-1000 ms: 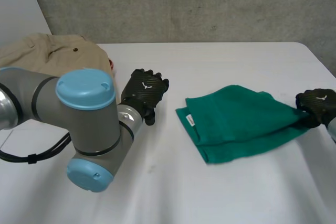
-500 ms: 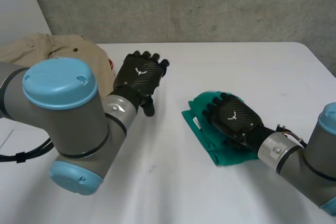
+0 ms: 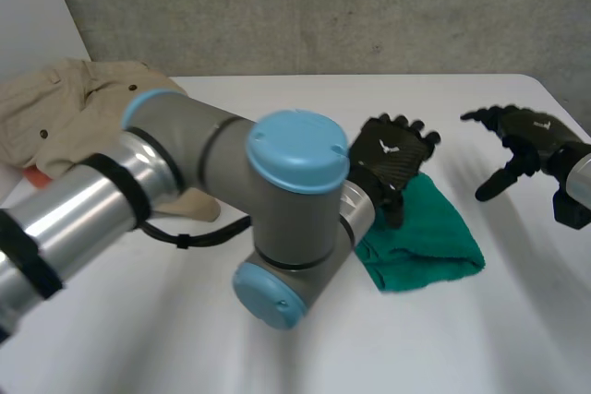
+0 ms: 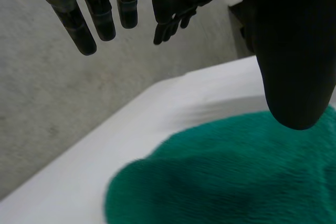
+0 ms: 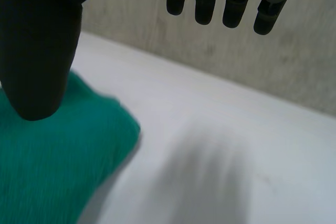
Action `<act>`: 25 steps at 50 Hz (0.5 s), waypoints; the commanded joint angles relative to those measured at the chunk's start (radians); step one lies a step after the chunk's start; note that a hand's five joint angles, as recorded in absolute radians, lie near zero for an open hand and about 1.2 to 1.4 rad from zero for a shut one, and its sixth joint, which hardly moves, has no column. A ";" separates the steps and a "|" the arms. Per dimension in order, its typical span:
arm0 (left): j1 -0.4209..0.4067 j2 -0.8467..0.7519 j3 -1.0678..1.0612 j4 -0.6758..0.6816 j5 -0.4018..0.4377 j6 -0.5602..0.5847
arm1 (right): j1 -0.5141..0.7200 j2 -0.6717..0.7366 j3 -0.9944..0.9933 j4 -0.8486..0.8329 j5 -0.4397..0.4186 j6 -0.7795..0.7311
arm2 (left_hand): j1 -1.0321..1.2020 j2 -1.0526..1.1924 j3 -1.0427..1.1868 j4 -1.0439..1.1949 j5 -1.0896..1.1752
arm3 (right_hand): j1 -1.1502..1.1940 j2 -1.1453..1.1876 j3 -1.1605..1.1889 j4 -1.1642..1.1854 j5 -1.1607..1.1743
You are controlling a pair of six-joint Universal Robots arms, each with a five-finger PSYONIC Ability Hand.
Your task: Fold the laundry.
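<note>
Now, folded green towel (image 3: 432, 244) — left robot hand (image 3: 392, 159) over it

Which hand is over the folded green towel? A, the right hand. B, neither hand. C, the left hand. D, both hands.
C: the left hand is over the far edge of the green towel with its fingers straight. The right hand is open and off to the side above the bare table, apart from the cloth.
</note>
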 commanded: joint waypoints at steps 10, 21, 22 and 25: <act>-0.024 -0.205 0.187 -0.084 -0.144 -0.026 | 0.036 0.246 -0.156 0.170 -0.088 -0.172 | -0.037 -0.034 -0.041 -0.033 -0.057 | -0.051 -0.037 -0.035 -0.034 -0.048; 0.028 -0.269 0.207 -0.130 -0.146 0.002 | 0.063 0.290 -0.135 0.179 -0.089 -0.265 | -0.037 -0.034 -0.041 -0.033 -0.057 | -0.051 -0.037 -0.035 -0.034 -0.048; 0.033 -0.269 0.204 -0.147 -0.147 0.003 | 0.065 0.290 -0.130 0.177 -0.086 -0.282 | -0.037 -0.034 -0.041 -0.033 -0.057 | -0.051 -0.037 -0.035 -0.034 -0.048; 0.037 -0.256 0.187 -0.179 -0.142 -0.001 | 0.062 0.279 -0.133 0.171 -0.063 -0.305 | -0.037 -0.034 -0.041 -0.033 -0.057 | -0.051 -0.037 -0.035 -0.034 -0.048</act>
